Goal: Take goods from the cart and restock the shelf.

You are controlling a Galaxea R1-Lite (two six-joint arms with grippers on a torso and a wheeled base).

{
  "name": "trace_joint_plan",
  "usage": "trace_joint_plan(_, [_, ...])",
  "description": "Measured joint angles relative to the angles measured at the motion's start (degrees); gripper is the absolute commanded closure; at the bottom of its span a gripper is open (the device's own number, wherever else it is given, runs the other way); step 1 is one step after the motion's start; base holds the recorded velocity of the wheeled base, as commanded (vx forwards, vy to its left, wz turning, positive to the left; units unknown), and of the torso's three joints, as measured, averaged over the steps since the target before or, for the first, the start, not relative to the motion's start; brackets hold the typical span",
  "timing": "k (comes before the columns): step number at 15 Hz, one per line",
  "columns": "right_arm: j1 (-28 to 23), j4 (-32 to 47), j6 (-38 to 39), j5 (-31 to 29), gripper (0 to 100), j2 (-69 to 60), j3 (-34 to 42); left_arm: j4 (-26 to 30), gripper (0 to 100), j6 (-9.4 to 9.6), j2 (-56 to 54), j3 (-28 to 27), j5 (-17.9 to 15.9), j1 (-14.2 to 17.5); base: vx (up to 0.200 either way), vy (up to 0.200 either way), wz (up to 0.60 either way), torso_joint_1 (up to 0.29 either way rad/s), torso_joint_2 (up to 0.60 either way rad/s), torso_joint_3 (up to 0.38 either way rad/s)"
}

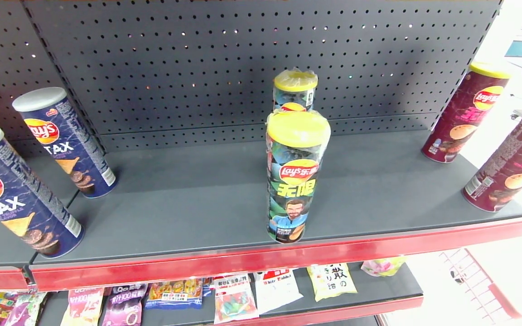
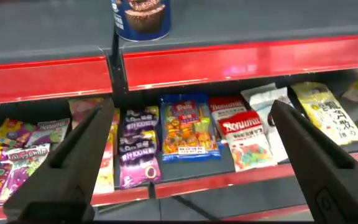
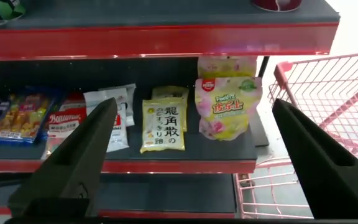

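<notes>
Both arms hang low before a lower shelf of flat snack bags [image 1: 229, 299]. The left claw [image 2: 191, 104] is spread wide and holds nothing, and the right claw [image 3: 194, 102] is the same. The fetch appears to be the step in hand. The pink wire cart [image 3: 283, 74] stands just beside the shelving's end, at the lower right of the head frame, and its goods are hidden. The next move likely calls for a turn toward it and a grip on a fresh item.

Centre frame, the dark grey metal shelf with a red front lip [image 1: 188, 199] carries a tall yellow-lidded chip can [image 1: 293, 181] near its edge, with a matching can [image 1: 294, 90] behind. Two navy white-lidded cans [image 1: 64, 140] stand at left and two maroon cans [image 1: 465, 113] at right, with bare decking between. A perforated dark back panel [image 1: 197, 68] fills the top of the frame.
</notes>
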Motion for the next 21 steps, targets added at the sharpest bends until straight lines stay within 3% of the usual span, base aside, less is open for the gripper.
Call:
trace_joint_plan(3, [-0.50, -0.12, -2.65, -2.46, 0, -2.10, 0.85, 0.09, 0, 0.05, -1.60, -0.02, 0.04, 1.55, 0.000, 0.000, 0.00, 0.000, 0.00, 0.000])
trace_joint_plan(5, [-0.39, -0.12, 0.30, -3.83, 0, -2.84, 1.27, 0.04, 0, 0.09, -2.97, -0.02, 0.20, 2.35, 0.000, 0.000, 0.00, 0.000, 0.00, 0.000])
trace_joint_plan(15, [-0.41, -0.05, 0.17, -4.60, 0, -3.40, 1.43, 0.01, 0, 0.20, -3.93, 0.02, 0.22, 2.63, 0.000, 0.000, 0.00, 0.000, 0.00, 0.000])
trace_joint_plan(19, [-0.39, -0.05, 0.09, -4.74, 0, -3.43, 1.43, 0.00, 0, 0.22, -3.93, 0.02, 0.27, 2.63, -0.200, 0.000, 0.00, 0.012, 0.00, 0.006])
trace_joint_plan(21, [-0.34, -0.02, 0.09, -4.79, 0, -3.43, 1.43, 0.01, 0, 0.20, -3.93, -0.02, 0.28, 2.63, 0.000, 0.000, 0.00, 0.000, 0.00, 0.000])
